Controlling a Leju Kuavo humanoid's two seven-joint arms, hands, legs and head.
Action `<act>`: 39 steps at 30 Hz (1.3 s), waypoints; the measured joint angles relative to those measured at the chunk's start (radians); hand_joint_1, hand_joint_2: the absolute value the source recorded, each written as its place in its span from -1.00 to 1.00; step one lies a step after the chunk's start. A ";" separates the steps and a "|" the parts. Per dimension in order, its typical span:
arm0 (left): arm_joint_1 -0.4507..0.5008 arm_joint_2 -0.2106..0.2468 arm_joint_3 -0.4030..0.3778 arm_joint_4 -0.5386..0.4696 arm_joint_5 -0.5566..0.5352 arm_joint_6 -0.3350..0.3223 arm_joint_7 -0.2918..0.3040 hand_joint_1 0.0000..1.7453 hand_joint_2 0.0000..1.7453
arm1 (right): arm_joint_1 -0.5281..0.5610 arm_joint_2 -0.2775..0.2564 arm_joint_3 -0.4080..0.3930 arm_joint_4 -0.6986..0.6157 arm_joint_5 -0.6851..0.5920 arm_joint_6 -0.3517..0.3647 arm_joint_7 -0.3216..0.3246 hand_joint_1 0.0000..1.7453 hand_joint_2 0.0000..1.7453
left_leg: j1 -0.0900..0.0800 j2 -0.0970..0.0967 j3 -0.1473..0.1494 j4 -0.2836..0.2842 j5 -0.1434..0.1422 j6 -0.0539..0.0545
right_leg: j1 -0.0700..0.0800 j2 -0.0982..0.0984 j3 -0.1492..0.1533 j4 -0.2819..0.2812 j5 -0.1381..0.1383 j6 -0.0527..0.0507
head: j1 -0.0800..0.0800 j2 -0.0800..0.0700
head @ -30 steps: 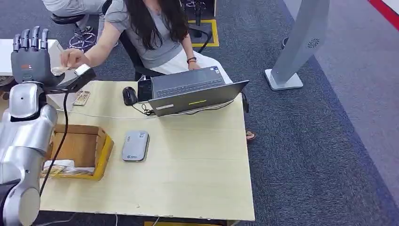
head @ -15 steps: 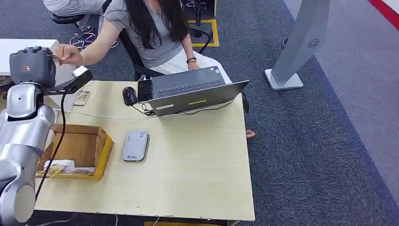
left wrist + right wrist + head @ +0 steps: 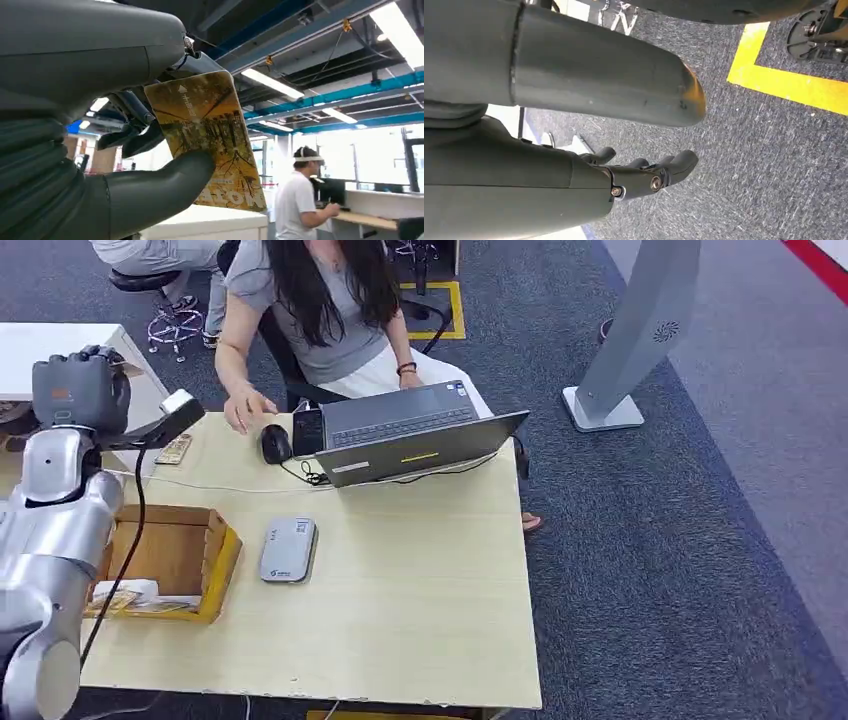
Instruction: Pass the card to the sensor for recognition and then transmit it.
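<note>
With the yellow printed card point(image 3: 207, 145) pinched in the raised grey left hand point(image 3: 82, 390), right hand point(image 3: 644, 175) hanging loosely empty, next comes lowering it onto the flat grey sensor pad point(image 3: 288, 550)

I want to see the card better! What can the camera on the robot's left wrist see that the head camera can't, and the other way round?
The left wrist view alone shows the card's yellow-brown printed face, pinched between thumb and fingers, plus ceiling lights and a person standing far off. The head view alone shows the table, the grey sensor, the laptop, the cardboard box and a seated person. Both show the left robot hand.
</note>
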 joint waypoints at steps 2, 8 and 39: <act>0.066 -0.024 0.000 -0.074 0.007 -0.004 0.002 1.00 1.00 | 0.000 0.000 0.000 0.000 0.000 -0.002 0.001 -1.00 -1.00 | 0.000 0.000 0.000 0.000 0.000 0.000 | 0.000 0.000 0.000 0.000 0.000 0.000 | 0.000 0.000; 0.236 -0.087 -0.023 -0.254 0.028 -0.029 0.005 1.00 1.00 | 0.001 0.000 -0.009 0.000 -0.010 -0.013 0.003 -1.00 -1.00 | -0.001 0.001 0.000 0.000 0.000 0.000 | -0.001 0.000 0.000 0.000 0.000 0.000 | 0.000 0.000; 0.396 -0.137 -0.071 -0.355 0.021 -0.191 0.070 1.00 1.00 | 0.003 0.000 -0.027 0.004 -0.007 -0.021 0.003 -1.00 -1.00 | 0.000 0.001 0.000 0.000 0.000 0.000 | 0.000 0.000 0.000 0.000 0.000 0.000 | 0.000 0.000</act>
